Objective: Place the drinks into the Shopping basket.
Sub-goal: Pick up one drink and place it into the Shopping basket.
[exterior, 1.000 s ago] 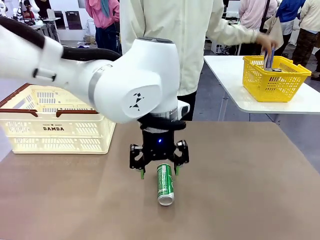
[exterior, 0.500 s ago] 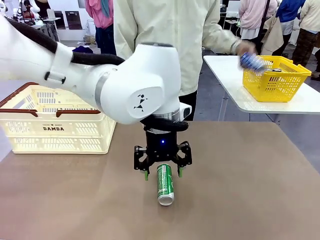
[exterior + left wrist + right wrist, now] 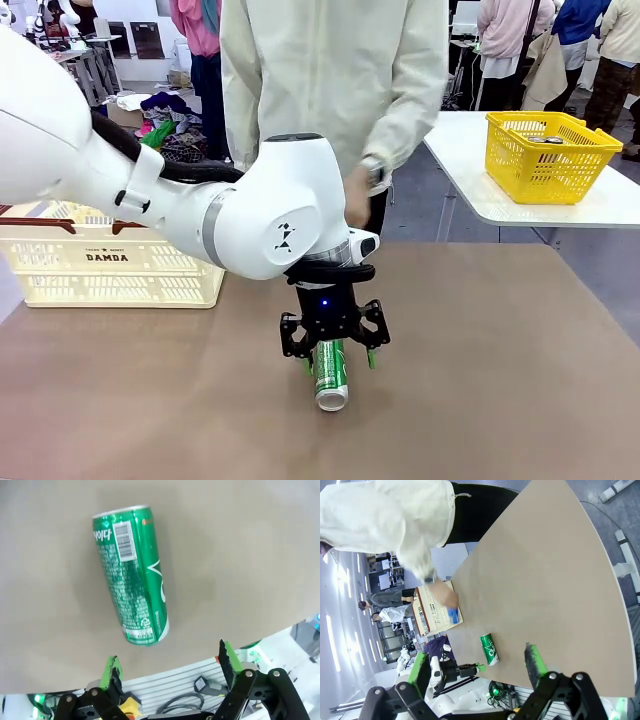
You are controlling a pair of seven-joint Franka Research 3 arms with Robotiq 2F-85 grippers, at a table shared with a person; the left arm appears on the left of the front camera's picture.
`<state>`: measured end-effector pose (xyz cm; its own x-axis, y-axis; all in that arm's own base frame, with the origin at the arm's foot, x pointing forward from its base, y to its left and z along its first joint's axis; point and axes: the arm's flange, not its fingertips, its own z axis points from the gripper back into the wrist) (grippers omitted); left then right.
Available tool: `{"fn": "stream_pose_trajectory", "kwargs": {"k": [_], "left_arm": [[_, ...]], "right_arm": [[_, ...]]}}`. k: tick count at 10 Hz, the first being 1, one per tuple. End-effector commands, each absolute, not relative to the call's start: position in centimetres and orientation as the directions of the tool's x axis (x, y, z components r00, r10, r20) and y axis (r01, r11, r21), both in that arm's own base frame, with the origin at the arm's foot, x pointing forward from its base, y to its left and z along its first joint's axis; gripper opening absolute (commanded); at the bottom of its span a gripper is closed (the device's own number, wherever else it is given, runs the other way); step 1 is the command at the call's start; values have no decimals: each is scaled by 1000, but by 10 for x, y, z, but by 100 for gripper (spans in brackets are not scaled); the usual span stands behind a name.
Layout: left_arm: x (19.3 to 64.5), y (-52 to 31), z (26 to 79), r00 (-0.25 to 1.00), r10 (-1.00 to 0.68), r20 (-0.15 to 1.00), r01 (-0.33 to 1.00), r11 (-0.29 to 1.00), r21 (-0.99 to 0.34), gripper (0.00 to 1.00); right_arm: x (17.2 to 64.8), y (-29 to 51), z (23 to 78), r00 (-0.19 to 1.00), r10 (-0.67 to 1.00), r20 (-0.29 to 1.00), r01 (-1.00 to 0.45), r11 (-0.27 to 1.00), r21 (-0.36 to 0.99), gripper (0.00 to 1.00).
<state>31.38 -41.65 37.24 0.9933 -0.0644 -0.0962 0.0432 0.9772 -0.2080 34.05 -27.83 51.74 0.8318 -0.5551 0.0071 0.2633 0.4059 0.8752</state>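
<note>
A green drink can (image 3: 331,377) lies on its side on the brown table, silver end toward me. My left gripper (image 3: 338,362) hangs open right over its far half, one green fingertip on each side. In the left wrist view the green can (image 3: 132,575) lies ahead of the open left gripper (image 3: 169,667), not touching the pads. The person's hand holds a blue can (image 3: 452,615) over the table's far side. The cream DAMDA Shopping basket (image 3: 110,265) stands at the far left. My right gripper (image 3: 476,664) is open, high above the table, holding nothing.
A yellow basket (image 3: 548,150) sits on a white side table (image 3: 480,195) at the far right. The person stands at the far edge, one hand (image 3: 356,196) just behind my left arm. Bare brown table (image 3: 500,350) stretches to the right of the can.
My left gripper moved nearer and lower until its fingers hang above the green can. The person lifted the blue can out of the yellow basket and brought it over to the table's far side.
</note>
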Motion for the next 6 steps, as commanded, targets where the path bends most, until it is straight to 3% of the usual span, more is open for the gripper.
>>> {"fn": "stream_pose_trajectory", "kwargs": {"k": [1, 2, 4, 6], "left_arm": [[306, -360, 402, 994, -89, -58, 66, 942, -328, 100], [296, -301, 449, 1000, -8, 6, 9, 936, -352, 100], [251, -177, 533, 1000, 5, 11, 1, 873, -487, 100], [198, -91, 568, 995, 101, -6, -86, 814, -575, 100]], "right_arm": [[338, -278, 518, 842, -540, 20, 253, 426, 869, 100], [338, -278, 518, 842, -540, 20, 253, 426, 869, 100], [338, -278, 518, 842, -540, 20, 253, 426, 869, 100], [338, -278, 518, 842, -540, 20, 253, 426, 869, 100]]}}
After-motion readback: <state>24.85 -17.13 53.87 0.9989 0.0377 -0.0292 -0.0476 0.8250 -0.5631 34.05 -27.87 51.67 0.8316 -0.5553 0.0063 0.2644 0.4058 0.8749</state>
